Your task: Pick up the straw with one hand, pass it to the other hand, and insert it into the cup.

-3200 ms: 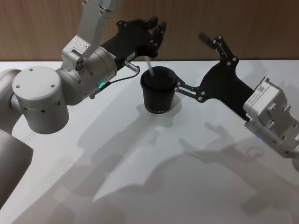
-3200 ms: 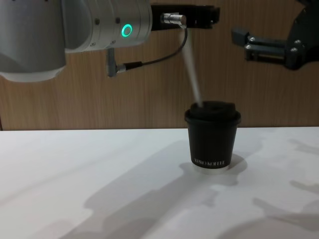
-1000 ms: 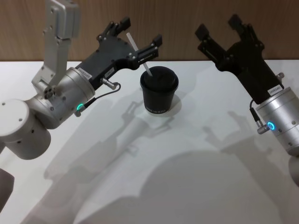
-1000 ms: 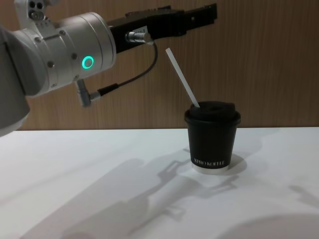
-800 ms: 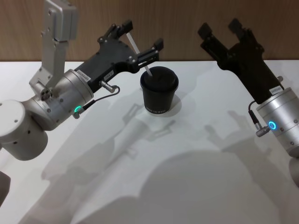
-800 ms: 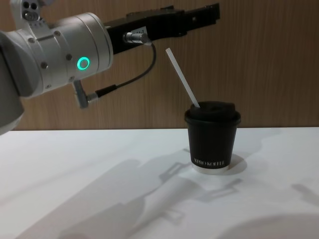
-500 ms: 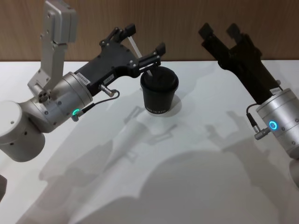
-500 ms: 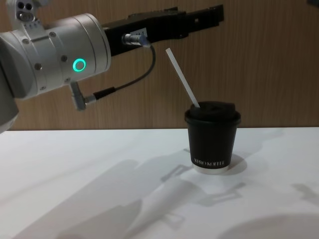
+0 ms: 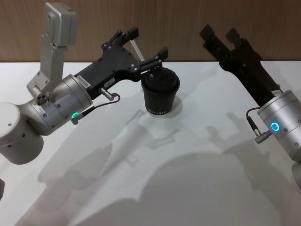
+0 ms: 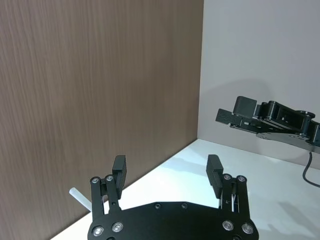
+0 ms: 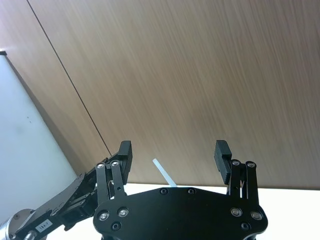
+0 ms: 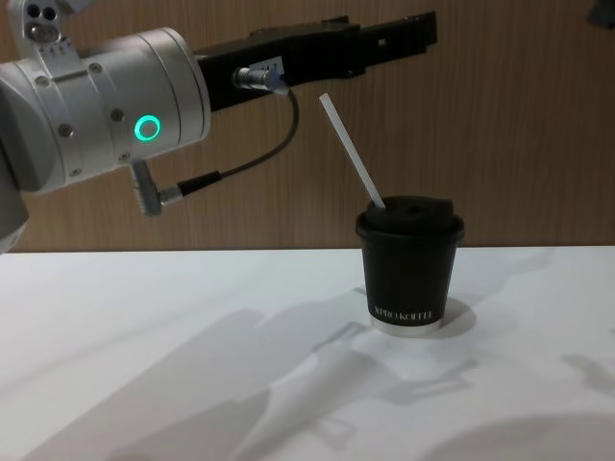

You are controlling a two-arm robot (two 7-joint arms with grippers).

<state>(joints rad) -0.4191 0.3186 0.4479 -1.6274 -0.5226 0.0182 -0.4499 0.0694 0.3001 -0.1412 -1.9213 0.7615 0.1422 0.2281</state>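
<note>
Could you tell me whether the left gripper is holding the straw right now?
No. In the chest view the straw stands alone in the cup, leaning left, with the left gripper open above it.

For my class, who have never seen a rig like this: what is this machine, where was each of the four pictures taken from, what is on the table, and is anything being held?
This is a robot with two arms, each ending in a black two-finger gripper. One picture looks down from the robot's head, one looks across the white table from its chest, and two are taken from cameras on the wrists, looking along the fingers.

On the table stands a small black paper cup with a domed black lid. A thin white plastic straw leans out of the lid, tilted towards the robot's left.

The left gripper hangs above the cup with the straw's top just outside its open fingers, not touching it as far as the chest view shows. The right gripper is raised off to the right, also open. Nothing is held.
</note>
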